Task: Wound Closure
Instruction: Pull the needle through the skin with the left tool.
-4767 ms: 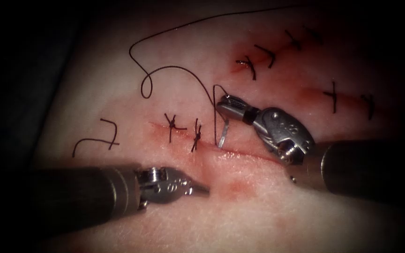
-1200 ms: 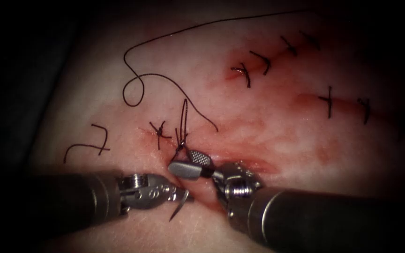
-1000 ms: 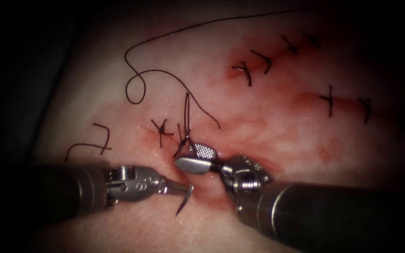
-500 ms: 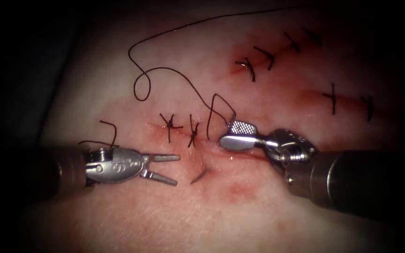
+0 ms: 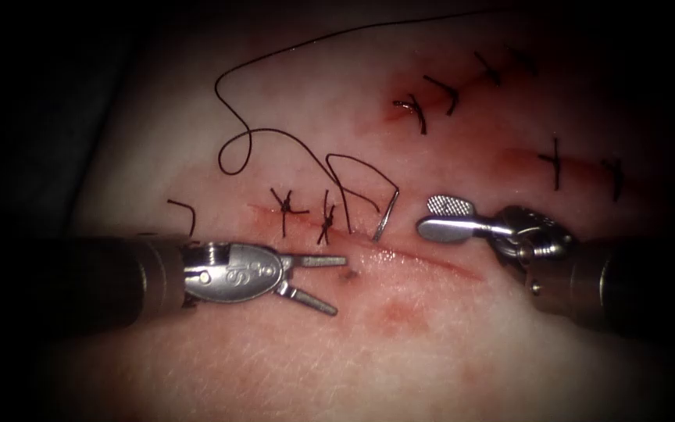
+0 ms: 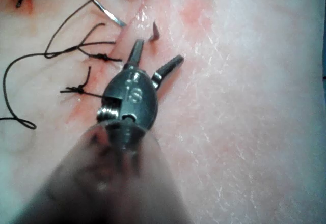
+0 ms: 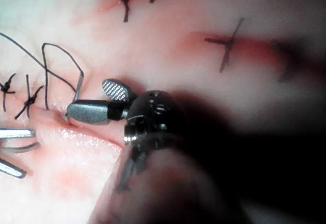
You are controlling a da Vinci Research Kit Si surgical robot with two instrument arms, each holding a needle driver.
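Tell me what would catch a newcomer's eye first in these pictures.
Two open-jawed tools face each other across the cut: the left tool and the right tool, each holding nothing. Between them the needle runs through the tissue, its thread looping away above.

Open passage: bare tissue [image 5: 447, 344] below the needle's tip. Obstructions above it: needle [image 5: 385, 215] running through tissue, looped thread [image 5: 275, 137], two knotted stitches [image 5: 306, 212].
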